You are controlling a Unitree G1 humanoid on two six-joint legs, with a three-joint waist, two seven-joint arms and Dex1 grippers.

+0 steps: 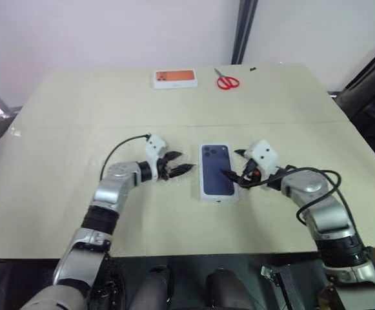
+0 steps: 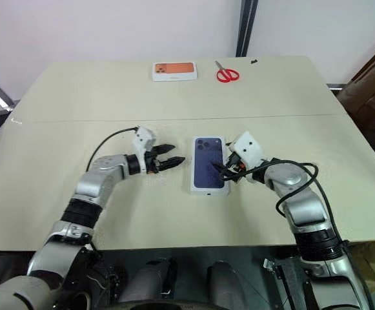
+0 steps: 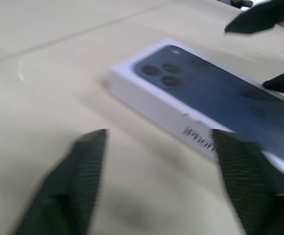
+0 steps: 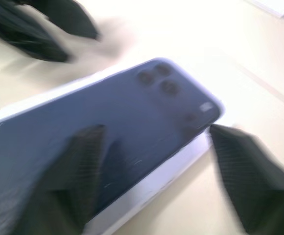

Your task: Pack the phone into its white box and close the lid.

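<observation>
Lid [image 1: 217, 170] sits closed, picture side up, at table [image 1: 58, 187] centre. Left gripper [image 1: 174, 169] just beside its left edge, apart, fingers spread. Right gripper [image 1: 233, 173] at its right edge, fingers spread, one over the top. Orange-topped box [image 1: 174, 78] and scissors [image 1: 226, 81] far.

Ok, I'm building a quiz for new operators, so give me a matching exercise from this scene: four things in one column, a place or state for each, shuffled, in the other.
Things:
1. lid
2. red scissors
3. orange-topped white box
4. left gripper

Places or states:
A. at the table's far edge, left of the scissors
B. open, beside the closed box, not touching it
C. closed on the white box, phone picture facing up, between both grippers
D. at the table's far edge, right of the orange-topped box

Pairs: 1-C, 2-D, 3-A, 4-B
</observation>
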